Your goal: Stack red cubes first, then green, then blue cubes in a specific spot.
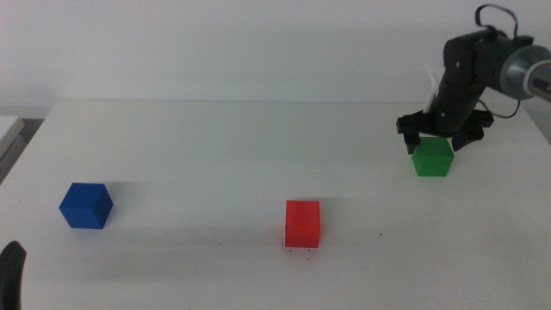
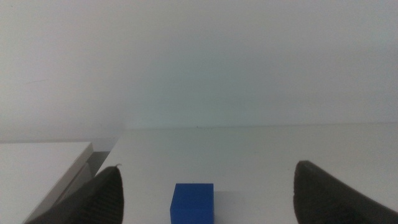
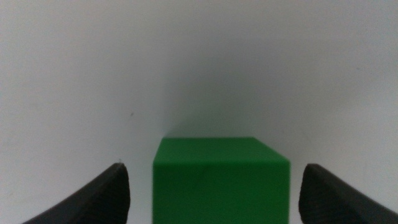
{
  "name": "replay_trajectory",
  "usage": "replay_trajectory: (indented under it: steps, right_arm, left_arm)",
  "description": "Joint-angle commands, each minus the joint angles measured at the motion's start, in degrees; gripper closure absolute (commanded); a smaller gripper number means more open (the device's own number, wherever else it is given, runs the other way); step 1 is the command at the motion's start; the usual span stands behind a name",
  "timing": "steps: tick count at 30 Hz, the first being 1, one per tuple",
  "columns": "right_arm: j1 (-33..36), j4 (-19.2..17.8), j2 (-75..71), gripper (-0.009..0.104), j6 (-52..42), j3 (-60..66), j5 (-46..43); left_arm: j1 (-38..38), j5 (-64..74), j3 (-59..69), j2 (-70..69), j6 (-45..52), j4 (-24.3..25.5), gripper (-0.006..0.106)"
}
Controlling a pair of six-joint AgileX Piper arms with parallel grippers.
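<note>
The right pincer (image 1: 442, 135) hangs directly over the green cube (image 1: 432, 158) at the far right of the tabletop (image 1: 215, 155); its jaws stand wide open, one on each side of the cube and clear of its faces, as the right wrist view confirms with the cube (image 3: 221, 180) centred in the gap. The step in hand is judged to be the grasp of the green cube; to do it well, lower the pincer straight down until the jaws bracket the side faces, keep the cube centred, and close squarely on two opposite faces so the cube does not twist; lift vertically before any travel.

The red cube (image 1: 302, 224) sits near the middle front of the tabletop, over small marks, and appears to be the base of the stack; the green cube should land flush on its top face, edges aligned. The blue cube (image 1: 86, 206) rests well apart at the left; the left pincer (image 1: 12, 271) waits at the lower left corner, jaws open, with the blue cube (image 2: 192, 202) ahead of it.

The tabletop is plain white, matte and flat; a pale wall closes the room behind it.
</note>
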Motion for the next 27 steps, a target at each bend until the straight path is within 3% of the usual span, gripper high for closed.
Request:
replay_trajectory:
  steps: [1, 4, 8, 10, 13, 20, 24, 27]
  right_arm:
    - [-0.44, -1.46, 0.91, 0.006, 0.66, 0.16, -1.4]
    - [-0.44, -1.61, 1.34, 0.03, 1.03, 0.16, -1.96]
    - [-0.44, -1.72, 1.06, 0.083, 3.88, 0.16, -1.29]
    - [-0.15, -1.88, -0.19, 0.097, 4.87, 0.16, 0.63]
    - [2.01, -3.24, -4.15, 0.095, 10.36, 1.18, 3.43]
    - [15.73, -5.22, -21.04, 0.095, 24.2, 18.5, -1.96]
    - [25.42, -9.64, -21.64, 0.095, 29.93, 15.92, 1.28]
    - [29.21, -9.52, -19.64, 0.095, 32.83, 11.02, 6.34]
  left_arm:
    - [-0.35, -0.41, -0.02, -0.19, -0.04, -0.13, 0.007]
    - [-0.35, -0.41, -0.02, -0.19, -0.04, -0.13, 0.007]
    - [-0.35, -0.41, -0.02, -0.19, -0.04, -0.13, 0.007]
    - [-0.35, -0.41, -0.02, -0.19, -0.04, -0.13, 0.007]
    - [-0.35, -0.41, -0.02, -0.19, -0.04, -0.13, 0.007]
    - [-0.35, -0.41, -0.02, -0.19, -0.16, -0.13, 0.007]
    - [-0.35, -0.41, -0.02, -0.19, -0.07, -0.13, 0.007]
    - [-0.35, -0.41, -0.02, -0.19, -0.07, -0.13, 0.007]
